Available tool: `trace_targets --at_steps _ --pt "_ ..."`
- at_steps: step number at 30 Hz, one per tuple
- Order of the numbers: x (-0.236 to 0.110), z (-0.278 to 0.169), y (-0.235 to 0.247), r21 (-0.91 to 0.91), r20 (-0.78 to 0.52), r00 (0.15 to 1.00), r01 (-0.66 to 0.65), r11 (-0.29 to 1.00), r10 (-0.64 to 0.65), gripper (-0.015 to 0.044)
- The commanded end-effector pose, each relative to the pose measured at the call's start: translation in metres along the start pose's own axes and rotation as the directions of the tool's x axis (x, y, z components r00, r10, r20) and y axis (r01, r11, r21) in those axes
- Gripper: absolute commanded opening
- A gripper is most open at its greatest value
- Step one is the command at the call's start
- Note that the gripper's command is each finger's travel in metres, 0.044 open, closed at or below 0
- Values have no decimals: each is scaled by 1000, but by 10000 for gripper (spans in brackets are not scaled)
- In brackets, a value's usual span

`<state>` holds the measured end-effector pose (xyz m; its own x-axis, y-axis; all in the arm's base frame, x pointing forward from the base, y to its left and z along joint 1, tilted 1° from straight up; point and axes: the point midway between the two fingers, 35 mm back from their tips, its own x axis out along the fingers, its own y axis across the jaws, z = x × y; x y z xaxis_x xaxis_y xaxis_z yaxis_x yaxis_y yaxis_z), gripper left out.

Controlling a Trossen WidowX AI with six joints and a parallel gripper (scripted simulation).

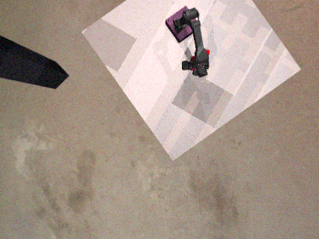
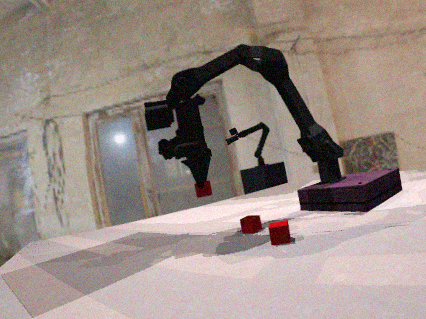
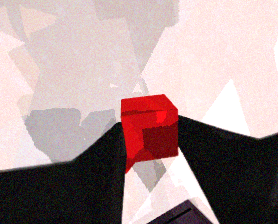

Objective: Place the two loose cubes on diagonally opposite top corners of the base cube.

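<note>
My gripper [image 2: 201, 182] [image 3: 148, 124] is shut on a red cube [image 2: 203, 190] [image 3: 148, 117] and holds it level in the air, well above the table. In the wrist view the cube sits between the two black fingers. Two more red cubes [image 2: 250, 224] [image 2: 279, 232] stand on the table, below and to the right of the held one, a little apart from each other. They look alike, and I cannot tell which is the fixed base cube. In the top view the arm's wrist [image 1: 198, 67] covers the held cube, and one red cube [image 1: 208, 52] peeks out beside the arm.
The arm's purple base plate [image 2: 350, 189] [image 1: 176, 25] [image 3: 175, 217] stands on the pale patchwork table [image 2: 150, 277] [image 1: 150, 80], behind and right of the cubes. A dark upright stand, with a second arm on top, stands off the table.
</note>
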<state>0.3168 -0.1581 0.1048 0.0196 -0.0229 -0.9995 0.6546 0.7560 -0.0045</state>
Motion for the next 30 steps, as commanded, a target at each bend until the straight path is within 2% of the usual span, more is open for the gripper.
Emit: trace_targets --at_steps 1,4,15,30 --pt "-10 0 1 -1 11 1000 -6 1000 6 105" --pt "-10 -1 3 -20 11 1000 -6 1000 6 105" --pt "-3 -16 34 -329 9 1000 -6 944 9 105" --pt "6 -43 74 -697 6 1000 -5 717 13 105"
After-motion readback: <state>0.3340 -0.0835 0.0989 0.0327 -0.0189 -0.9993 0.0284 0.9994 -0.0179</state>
